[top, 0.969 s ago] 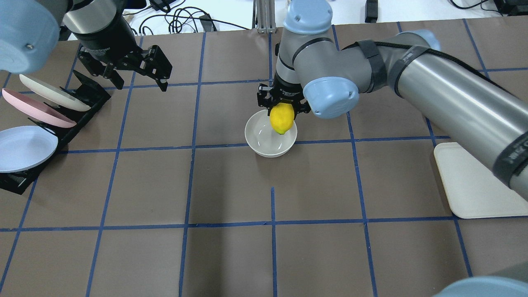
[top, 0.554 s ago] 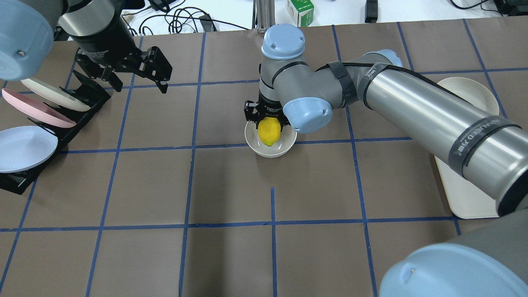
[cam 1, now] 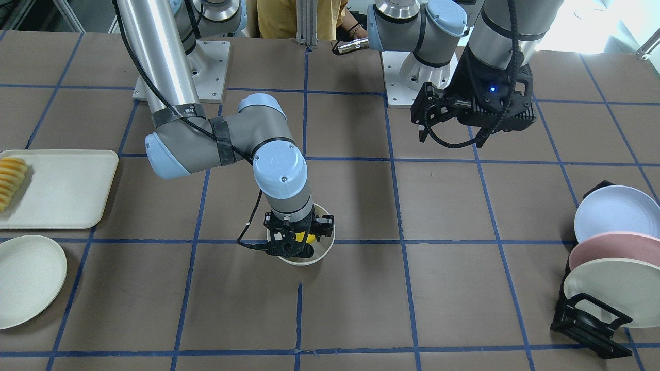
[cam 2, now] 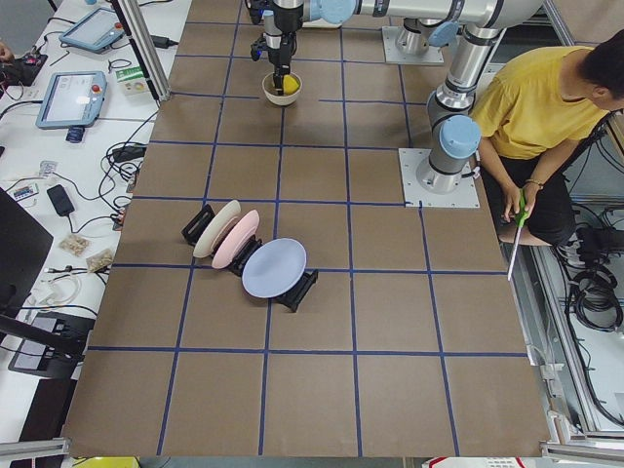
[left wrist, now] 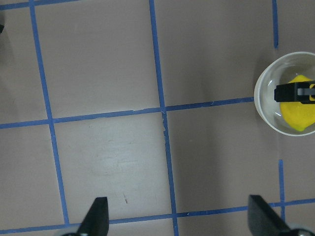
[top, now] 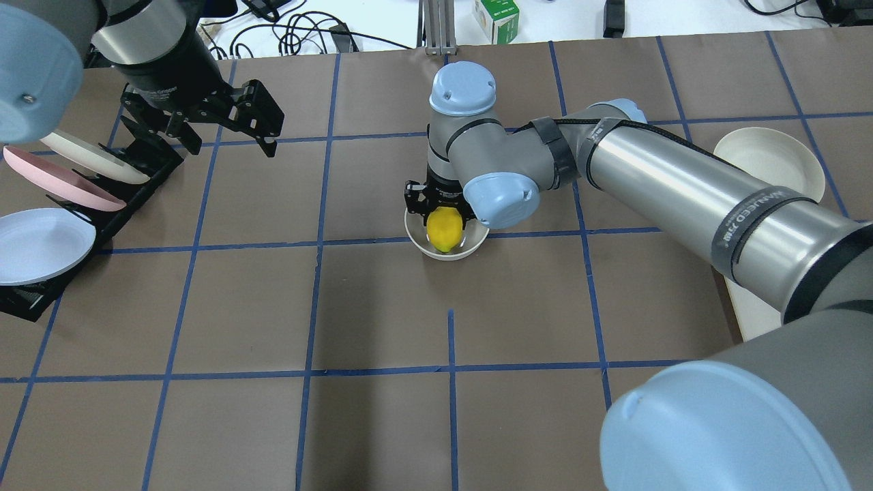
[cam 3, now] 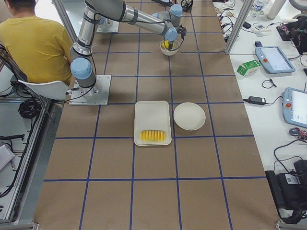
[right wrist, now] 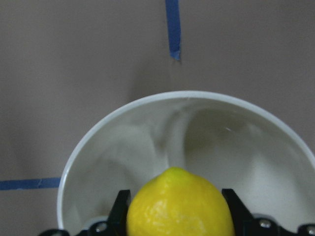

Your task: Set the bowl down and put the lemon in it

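Note:
The cream-white bowl [top: 443, 254] stands upright near the table's middle; it also shows in the front view [cam 1: 311, 258] and the left wrist view [left wrist: 266, 110]. My right gripper [top: 443, 221] is shut on the yellow lemon [top: 444, 230] and holds it low inside the bowl, pointing straight down. The right wrist view shows the lemon [right wrist: 179, 201] between the two fingers, with the bowl's inner wall [right wrist: 221, 142] around it. Whether the lemon touches the bowl's bottom is hidden. My left gripper [top: 232, 140] is open and empty, hovering high at the far left by the rack.
A black rack [top: 146, 160] holds cream, pink and pale blue plates at the left edge. A flat cream plate [top: 767, 167] and a cream tray [cam 1: 62, 188] with a ridged bread roll lie on my right side. A person in yellow [cam 2: 536, 107] sits behind the robot.
My right gripper has moved left and down with the lemon, from above the bowl's rim to inside the bowl. The left gripper has barely moved.

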`<state>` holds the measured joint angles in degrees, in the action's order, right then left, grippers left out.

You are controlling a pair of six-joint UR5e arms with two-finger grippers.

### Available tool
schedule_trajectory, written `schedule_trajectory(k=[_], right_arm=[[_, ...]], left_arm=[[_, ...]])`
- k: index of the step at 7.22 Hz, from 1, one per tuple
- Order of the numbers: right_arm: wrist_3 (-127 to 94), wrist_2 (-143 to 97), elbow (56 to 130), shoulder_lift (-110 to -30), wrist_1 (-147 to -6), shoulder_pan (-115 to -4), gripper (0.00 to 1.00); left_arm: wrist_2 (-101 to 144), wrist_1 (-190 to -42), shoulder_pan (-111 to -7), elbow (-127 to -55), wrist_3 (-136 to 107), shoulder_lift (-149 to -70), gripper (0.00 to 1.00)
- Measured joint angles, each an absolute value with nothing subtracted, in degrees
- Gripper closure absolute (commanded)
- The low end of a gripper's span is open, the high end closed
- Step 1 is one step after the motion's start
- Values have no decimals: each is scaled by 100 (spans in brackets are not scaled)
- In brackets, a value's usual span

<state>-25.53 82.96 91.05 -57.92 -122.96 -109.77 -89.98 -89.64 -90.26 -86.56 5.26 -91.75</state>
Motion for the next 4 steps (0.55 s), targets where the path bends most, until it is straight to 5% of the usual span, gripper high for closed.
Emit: schedule_trajectory(k=[1,3,4], right_arm=[[-2556,8301,9109,-5726,-12314,-10977,26],[-2546,8351,9116,-5713,-12306,-10977,0],[-2548,8394,9120,-5767,-12272,-10973,0]], left_arm=[[-8997,-8960,-9026,-8664,532,-9172,0],[-8986,-8956,-9026,-8668,530,-9168,0],[-8979,-8954,-9026,-8667,528,-9165,0]])
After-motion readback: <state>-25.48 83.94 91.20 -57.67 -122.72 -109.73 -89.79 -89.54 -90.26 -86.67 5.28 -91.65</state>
